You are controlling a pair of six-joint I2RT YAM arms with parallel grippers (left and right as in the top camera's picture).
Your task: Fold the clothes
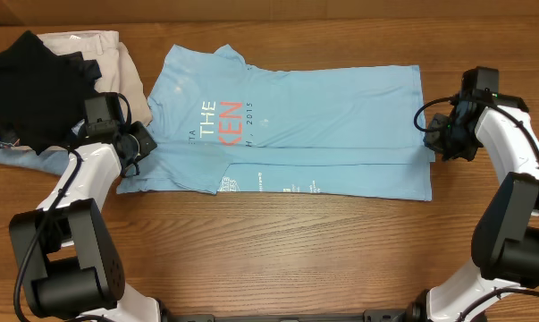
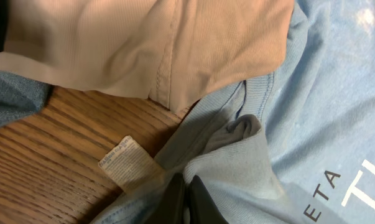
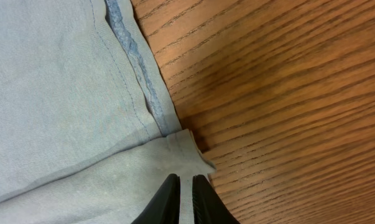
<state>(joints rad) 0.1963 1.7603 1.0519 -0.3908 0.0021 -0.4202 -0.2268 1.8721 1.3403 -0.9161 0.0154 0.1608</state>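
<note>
The light blue T-shirt (image 1: 296, 125) lies spread sideways on the table, lettering up, its near long edge folded over. My left gripper (image 1: 137, 143) is at its left end, shut on bunched blue fabric; in the left wrist view the fingers (image 2: 188, 198) pinch a fold of the shirt (image 2: 237, 162) beside a white care label (image 2: 126, 163). My right gripper (image 1: 441, 136) is at the shirt's right hem; in the right wrist view the fingers (image 3: 186, 202) are closed on a folded corner of the hem (image 3: 175, 155).
A black garment (image 1: 32, 85) and beige trousers (image 1: 117, 63) over blue denim (image 1: 10, 154) are piled at the far left, touching the shirt's left end. The beige trousers (image 2: 150, 43) fill the top of the left wrist view. Bare wood lies in front.
</note>
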